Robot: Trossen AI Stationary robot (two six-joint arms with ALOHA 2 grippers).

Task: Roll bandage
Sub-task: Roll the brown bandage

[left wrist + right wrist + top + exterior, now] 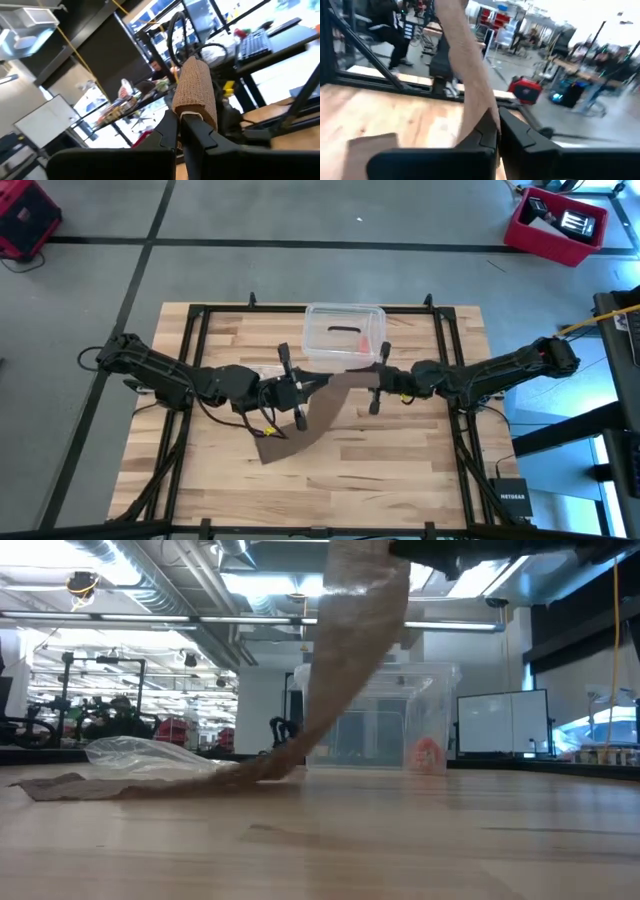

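Note:
The bandage is a dark brown strip. One end is wound into a small roll point(196, 92), on which my left gripper point(300, 388) is shut above the table's middle. From there the strip point(350, 380) runs to my right gripper point(378, 380), which is shut on it. In the low view the strip point(345, 660) hangs down from the grippers. Its lower part point(130, 785) lies flat on the table, trailing toward the near left point(275, 448). My left gripper pinches the roll's lower end point(192, 116) between its two fingers, coming level from the table's left. The roll sticks out beyond the fingertips, lifted clear of the table. My right gripper pinches the flat strip point(482, 112) between its two fingers, coming level from the table's right. The fingers lie across the strip. The strip rises past the fingers toward the other arm point(457, 30), and its free end point(370, 150) lies on the table.
A clear plastic box point(345, 335) stands just beyond the grippers toward the far edge. A small clear plastic bag point(150, 752) lies on the table near the bandage's lower part. A black frame point(200, 315) borders the wooden table.

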